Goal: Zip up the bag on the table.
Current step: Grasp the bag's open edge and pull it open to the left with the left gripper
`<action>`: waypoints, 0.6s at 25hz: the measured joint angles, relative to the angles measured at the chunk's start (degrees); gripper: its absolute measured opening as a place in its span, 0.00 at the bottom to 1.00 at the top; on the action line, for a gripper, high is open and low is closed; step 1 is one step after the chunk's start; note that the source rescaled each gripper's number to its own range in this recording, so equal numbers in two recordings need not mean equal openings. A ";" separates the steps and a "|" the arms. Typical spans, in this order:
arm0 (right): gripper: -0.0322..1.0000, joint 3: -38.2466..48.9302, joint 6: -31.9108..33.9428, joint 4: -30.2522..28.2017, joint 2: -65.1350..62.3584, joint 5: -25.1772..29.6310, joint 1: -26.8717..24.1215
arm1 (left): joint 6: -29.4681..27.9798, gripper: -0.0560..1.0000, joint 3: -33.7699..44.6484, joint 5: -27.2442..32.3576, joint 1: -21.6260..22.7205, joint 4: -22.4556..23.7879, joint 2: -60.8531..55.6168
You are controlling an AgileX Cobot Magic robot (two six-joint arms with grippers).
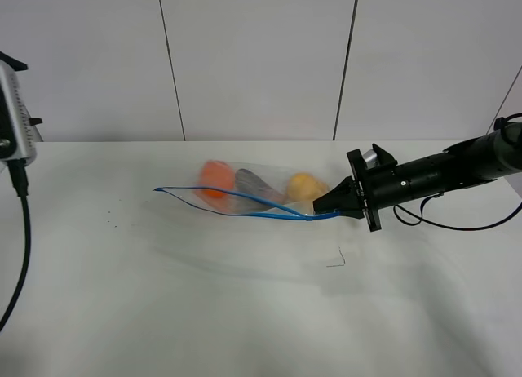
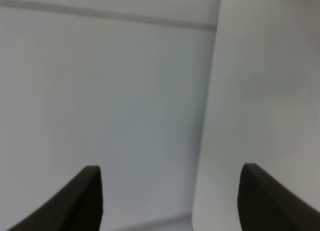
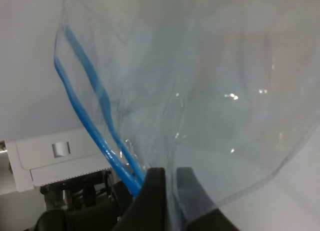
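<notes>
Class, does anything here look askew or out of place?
The bag gapes open: its blue zip strip splits into two tracks leftward from the right gripper, which pinches one end. A small dark strand lies stray on the table.

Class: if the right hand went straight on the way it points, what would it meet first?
The bag it pinches: the right hand would push along the blue zip strip, probably passing just beside the yellow fruit; depth is unclear.
</notes>
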 joint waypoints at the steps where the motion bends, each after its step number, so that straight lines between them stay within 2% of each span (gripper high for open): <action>1: 0.03 0.00 0.00 -0.05 0.00 0.00 0.00 | 0.00 0.84 0.75 -2.09 -1.71 -0.08 0.84; 7: 0.03 0.00 0.00 -0.05 0.00 0.00 0.00 | -1.83 0.84 6.10 -13.78 -13.53 -0.36 6.81; 10: 0.03 0.00 0.00 -0.05 0.00 0.00 0.00 | -6.84 0.84 6.56 -18.06 -19.24 -0.41 11.25; 15: 0.03 0.00 0.00 -0.05 0.00 0.00 0.00 | -12.01 0.84 6.63 -27.73 -28.55 -0.48 20.36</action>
